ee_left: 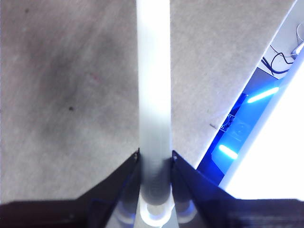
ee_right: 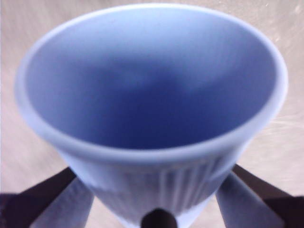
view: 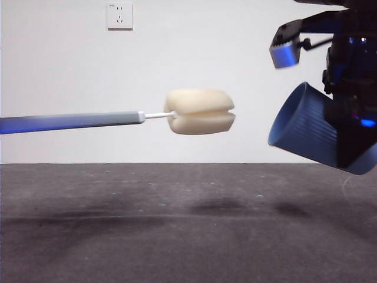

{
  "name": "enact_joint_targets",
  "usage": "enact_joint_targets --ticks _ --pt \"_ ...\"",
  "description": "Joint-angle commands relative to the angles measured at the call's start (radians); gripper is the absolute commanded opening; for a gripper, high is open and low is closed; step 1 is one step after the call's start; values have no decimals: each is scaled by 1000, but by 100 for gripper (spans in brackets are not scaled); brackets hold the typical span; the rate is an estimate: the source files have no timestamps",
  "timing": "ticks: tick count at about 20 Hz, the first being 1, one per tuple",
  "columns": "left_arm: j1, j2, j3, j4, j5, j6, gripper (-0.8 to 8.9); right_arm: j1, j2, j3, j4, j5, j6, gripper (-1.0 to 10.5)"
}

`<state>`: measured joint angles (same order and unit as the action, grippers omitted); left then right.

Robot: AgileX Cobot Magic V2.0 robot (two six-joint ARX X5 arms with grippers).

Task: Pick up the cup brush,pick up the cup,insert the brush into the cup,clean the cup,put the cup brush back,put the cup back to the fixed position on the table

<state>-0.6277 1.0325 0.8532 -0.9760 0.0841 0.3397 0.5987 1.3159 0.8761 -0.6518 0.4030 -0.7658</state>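
The cup brush [view: 118, 117] hangs level above the table [view: 177, 236], its cream sponge head [view: 199, 112] pointing right and its grey handle running off the left edge. In the left wrist view my left gripper [ee_left: 155, 159] is shut on the pale handle [ee_left: 153, 85]. The blue ribbed cup [view: 306, 127] is held in the air at the right, tilted with its mouth facing left toward the sponge, a gap between them. My right gripper [ee_right: 154, 190] is shut on the cup [ee_right: 152, 95], whose open inside fills the right wrist view.
A white wall with a socket [view: 119, 16] stands behind the table. Dark shadows lie on the table under the brush and cup. Past the table's edge in the left wrist view are blue lights [ee_left: 261, 95] and cables.
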Motion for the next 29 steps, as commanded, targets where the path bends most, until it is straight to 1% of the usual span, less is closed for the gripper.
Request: enact_joint_targets --ticks 1,2,4,9,13,16,20,24,26,27,29 --pt "-15 9 0 11 3 13 -8 27 33 0 -8 54 -125 -16" --pt "-23 14 0 10 3 13 -8 42 45 0 -4 61 -139 -16" --pt "-39 27 0 10 2 13 -8 66 67 0 16 77 -141 -16" --pt "-86 72 0 19 2 13 -8 117 91 0 64 78 -157 -16" --pt "-101 119 19 32 2 1 -8 164 93 0 78 83 -210 -17" --pt "-116 177 96 28 2 0 -8 206 94 0 101 119 -253 -16" --pt "-170 283 213 18 3 -8 -8 253 98 0 102 129 -256 -17" --pt "-230 371 223 53 3 -47 -8 287 98 0 101 132 -252 -17" --pt "-238 374 223 56 2 -54 -8 293 98 0 101 150 -252 -17" --pt "-238 370 223 49 -2 -77 -8 292 98 0 100 154 -252 -17" --pt "-221 360 223 6 -32 -87 -8 292 98 0 96 154 -245 -17"
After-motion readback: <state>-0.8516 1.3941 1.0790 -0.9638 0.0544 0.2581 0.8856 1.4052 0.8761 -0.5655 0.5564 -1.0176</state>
